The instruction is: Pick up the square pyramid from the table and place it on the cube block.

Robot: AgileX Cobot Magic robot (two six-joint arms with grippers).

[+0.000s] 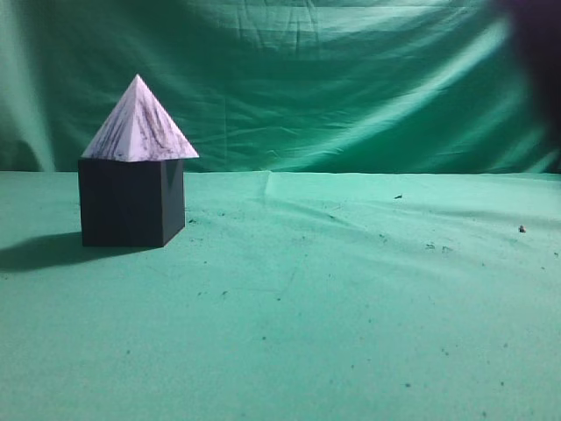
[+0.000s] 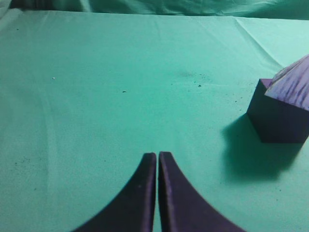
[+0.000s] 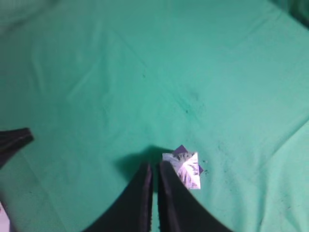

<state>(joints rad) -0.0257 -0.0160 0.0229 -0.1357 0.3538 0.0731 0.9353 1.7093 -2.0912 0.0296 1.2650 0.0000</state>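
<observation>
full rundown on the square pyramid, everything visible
The square pyramid is white with dark purple marbled streaks, four sloped faces meeting at a sharp apex. It stands upright on top of the cube block, base flat on it and overhanging slightly at the edges, at the left of the exterior view. Only the cube touches it; no gripper is on it.

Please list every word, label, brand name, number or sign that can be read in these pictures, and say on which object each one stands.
There are none: no readable text in any view.
The square pyramid bears only dark marbled streaks, not letters.
The cube block is plain and dark, with no label.
The table cloth shows only small dark specks.
The left end effector and the right end effector carry no markings.
</observation>
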